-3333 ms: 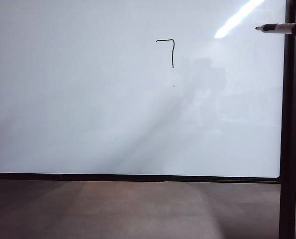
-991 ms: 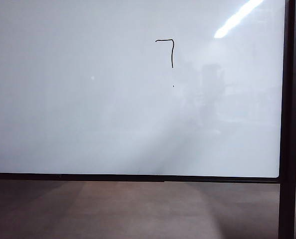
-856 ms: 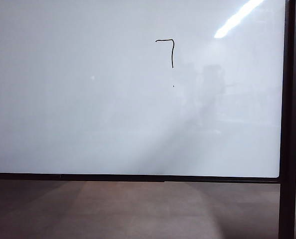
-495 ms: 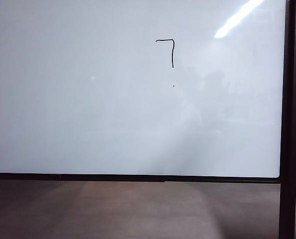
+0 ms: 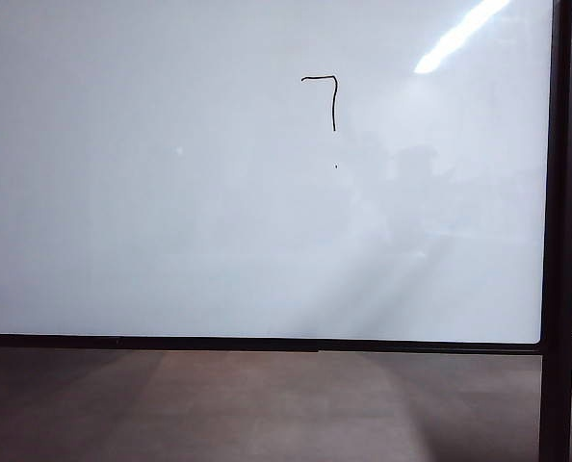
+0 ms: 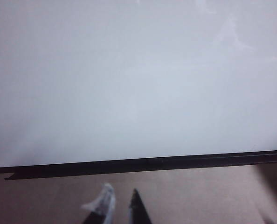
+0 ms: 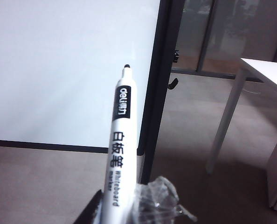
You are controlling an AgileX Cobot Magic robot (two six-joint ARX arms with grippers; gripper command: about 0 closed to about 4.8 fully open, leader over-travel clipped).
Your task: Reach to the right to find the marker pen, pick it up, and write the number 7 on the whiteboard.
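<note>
- Well, the number 7 (image 5: 323, 99) sits drawn high on the whiteboard (image 5: 170, 241); writing looks finished.
- Right gripper (image 7: 124, 210), off the board's right edge, clamps the marker pen (image 7: 120, 144), tip clear of the board.
- Left gripper (image 6: 119, 205) hangs low before the board, fingers nearly together, empty.
- Next: likely just parking the pen.

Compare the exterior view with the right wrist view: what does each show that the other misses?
Only the exterior view shows the number 7 drawn on the board, with a tiny dark speck below it; no arm or pen appears there.

Only the right wrist view shows the marker pen held in the right gripper, tip bare and clear of the board, plus a white table off to the side.

Both show the whiteboard and its black upright post. The left gripper appears in neither.
</note>
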